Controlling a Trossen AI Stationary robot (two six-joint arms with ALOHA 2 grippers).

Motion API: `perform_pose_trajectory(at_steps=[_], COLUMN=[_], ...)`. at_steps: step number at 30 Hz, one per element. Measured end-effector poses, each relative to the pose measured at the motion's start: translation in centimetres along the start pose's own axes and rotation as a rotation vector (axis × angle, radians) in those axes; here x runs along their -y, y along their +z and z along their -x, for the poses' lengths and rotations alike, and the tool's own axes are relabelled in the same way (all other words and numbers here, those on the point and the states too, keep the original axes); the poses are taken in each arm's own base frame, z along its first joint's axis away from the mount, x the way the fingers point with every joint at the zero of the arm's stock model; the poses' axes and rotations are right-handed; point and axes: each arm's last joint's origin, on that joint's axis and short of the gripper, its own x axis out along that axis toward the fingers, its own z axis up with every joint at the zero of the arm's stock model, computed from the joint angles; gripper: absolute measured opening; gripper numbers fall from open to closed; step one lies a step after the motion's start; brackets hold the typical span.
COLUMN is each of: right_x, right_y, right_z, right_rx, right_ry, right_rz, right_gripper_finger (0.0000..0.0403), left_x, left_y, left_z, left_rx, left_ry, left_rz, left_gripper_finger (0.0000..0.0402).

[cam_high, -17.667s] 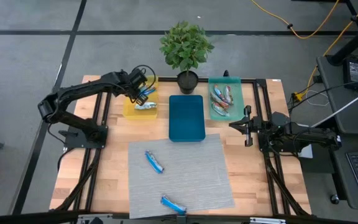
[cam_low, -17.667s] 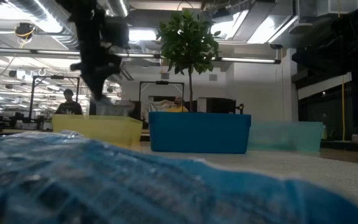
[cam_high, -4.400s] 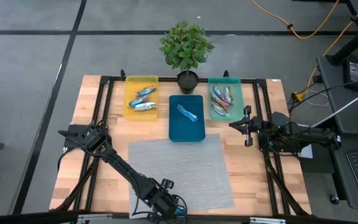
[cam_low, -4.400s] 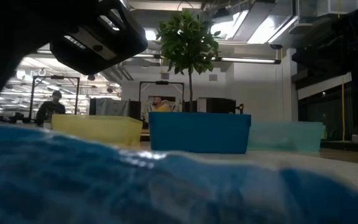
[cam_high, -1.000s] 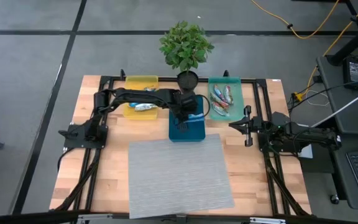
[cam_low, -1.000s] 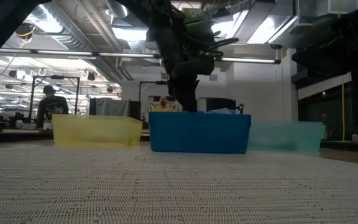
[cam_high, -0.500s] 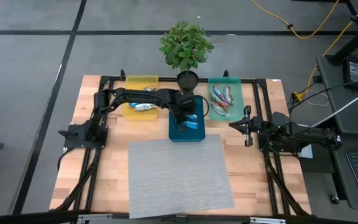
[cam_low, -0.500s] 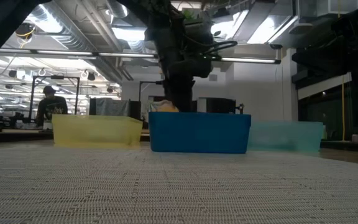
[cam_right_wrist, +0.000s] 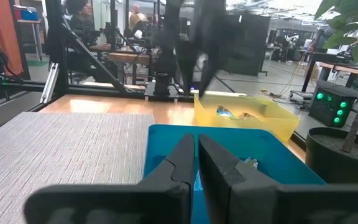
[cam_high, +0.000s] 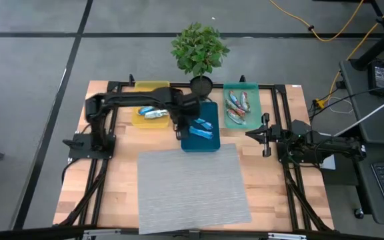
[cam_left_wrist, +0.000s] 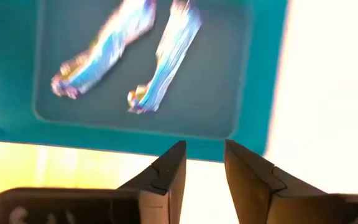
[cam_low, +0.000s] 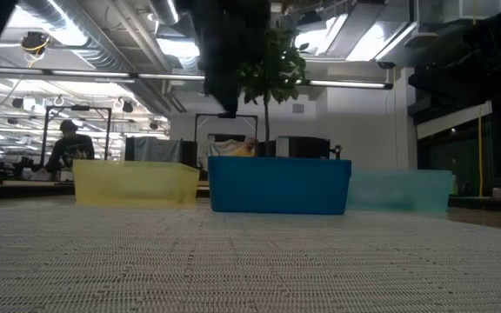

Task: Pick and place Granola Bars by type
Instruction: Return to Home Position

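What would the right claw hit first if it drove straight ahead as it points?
Probably the left arm: the shut right claw points level, above the blue tray's walls. The left claw, open, hangs over the tray's opposite edge.

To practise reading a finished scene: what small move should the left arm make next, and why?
Probably draw the left claw back toward its base: it hangs open beside the blue bin, two blue bars inside, the mat bare.

A potted plant is set at the upper centre; a grey woven mat is spread across the lower middle.
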Motion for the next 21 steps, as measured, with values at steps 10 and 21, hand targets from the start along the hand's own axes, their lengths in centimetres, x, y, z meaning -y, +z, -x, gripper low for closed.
perform_pose_trajectory(at_steps=[10, 21], right_x=[0.0, 0.0], right_y=[0.0, 0.0], right_z=[0.0, 0.0], right_rx=[0.0, 0.0], right_ry=[0.0, 0.0], right_rz=[0.0, 0.0], right_gripper_finger=[0.0024, 0.0024], left_x=[5.8, 11.4], left_y=[-4.5, -12.2], left_z=[12.7, 17.5], left_rx=[0.373, 0.621], left_ry=[0.16, 0.27], left_rz=[-0.065, -0.145], left_gripper_finger=[0.0072, 0.0002])
